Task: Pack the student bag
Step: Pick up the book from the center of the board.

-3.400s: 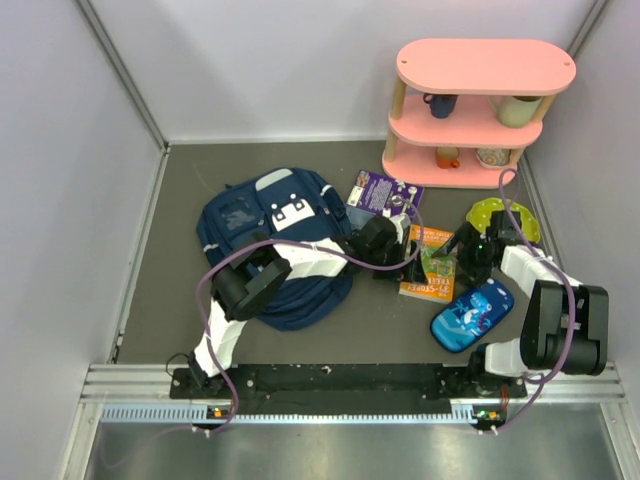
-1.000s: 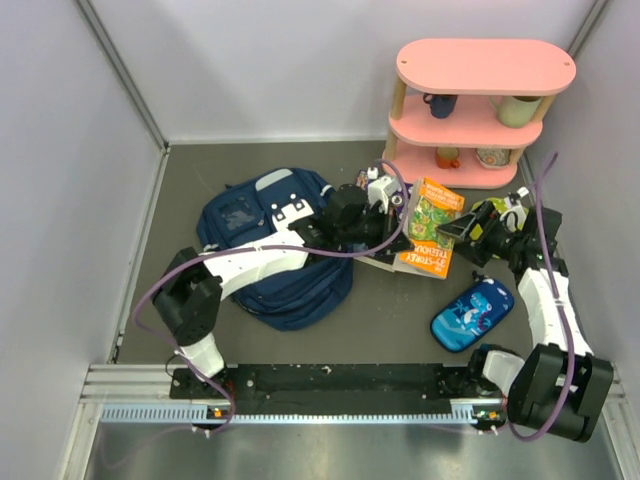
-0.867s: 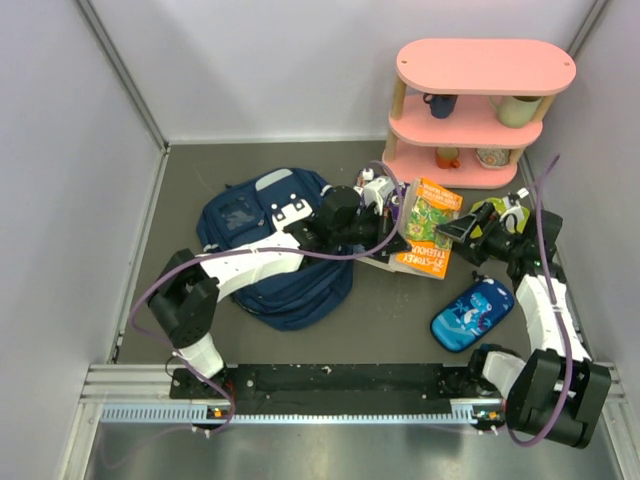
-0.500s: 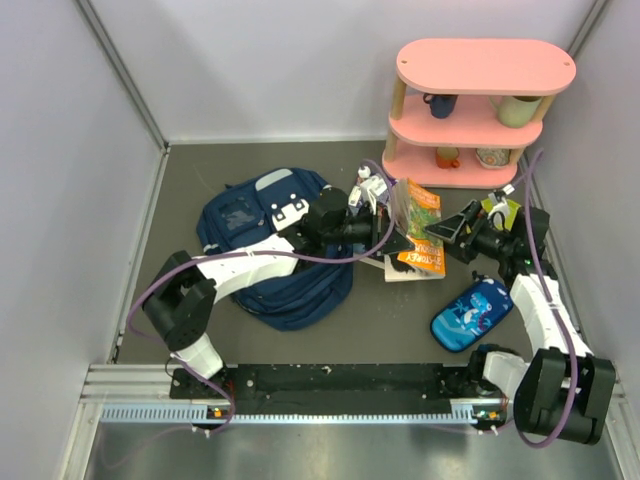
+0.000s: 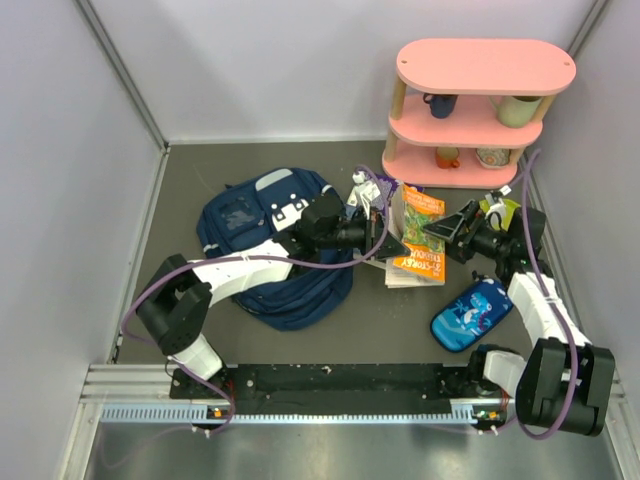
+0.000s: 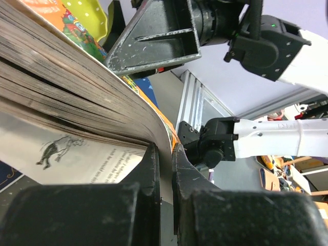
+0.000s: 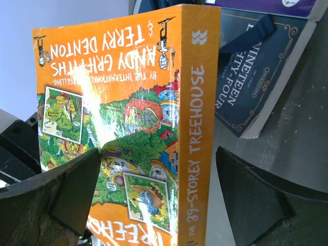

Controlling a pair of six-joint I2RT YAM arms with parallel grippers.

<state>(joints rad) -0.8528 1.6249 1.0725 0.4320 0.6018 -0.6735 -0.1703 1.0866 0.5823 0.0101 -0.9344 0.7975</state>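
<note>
Underneath everything, a dark desk (image 5: 200, 170), with a pink shelf (image 5: 485, 65) at upper right of the overhead view. Left of centre, flat with its front pocket up: the student bag (image 5: 235, 215), likely laid so for loading, with nothing seen going in yet. Stretched over it toward centre, the left arm (image 5: 250, 268); extended from the right edge, the right arm (image 5: 535, 305). Between the two, held up clear of the desk: an orange book (image 5: 418, 235), probably raised for a hand-over or a firmer hold before bagging. Beside it, flat, a dark blue book (image 7: 251, 87); at lower right, a blue pencil case (image 5: 472, 312), untouched. Left jaws all but closed, pinching the orange book's cover edge. Right jaws spread wide either side of its spine, gripping nothing; contact hard to tell.
</note>
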